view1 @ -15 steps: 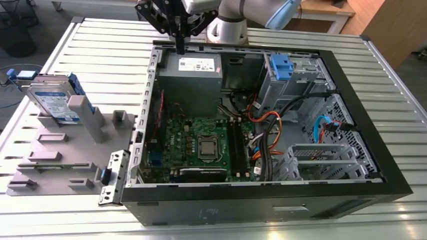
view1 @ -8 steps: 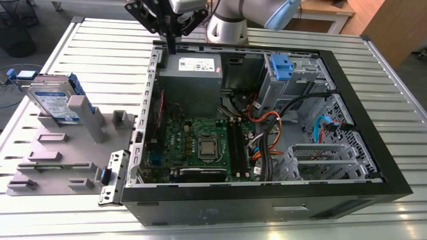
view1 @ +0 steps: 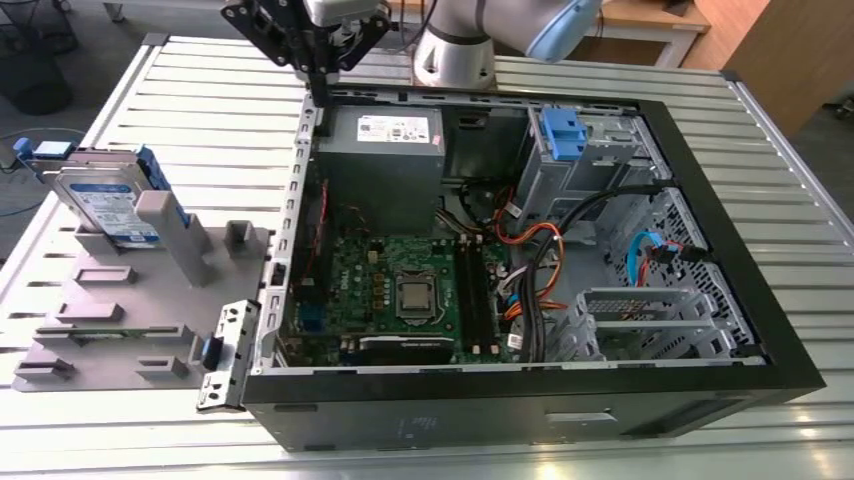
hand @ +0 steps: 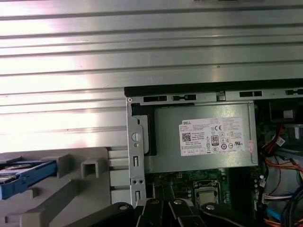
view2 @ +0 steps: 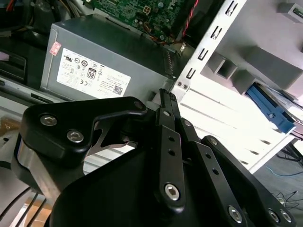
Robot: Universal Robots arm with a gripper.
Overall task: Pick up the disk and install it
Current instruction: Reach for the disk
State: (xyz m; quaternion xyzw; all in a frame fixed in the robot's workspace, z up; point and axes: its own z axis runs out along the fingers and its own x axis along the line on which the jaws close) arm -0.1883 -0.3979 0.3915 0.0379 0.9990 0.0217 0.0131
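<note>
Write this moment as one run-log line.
gripper: fingers shut, empty, over black computer case wall by grey power-supply box | silver disk in blue carrier: propped in grey plastic holder, apart from gripper | installed: no

Counted on one slatted metal table [view1: 200,90]: one robot arm [view1: 461,40] with one gripper [view1: 320,95], one open computer case [view1: 534,400] holding one grey power-supply box [view1: 387,150], one green motherboard [view1: 400,290] and one blue bracket [view1: 563,135], plus one grey holder [view1: 134,330] and one disk [view1: 100,205].
</note>
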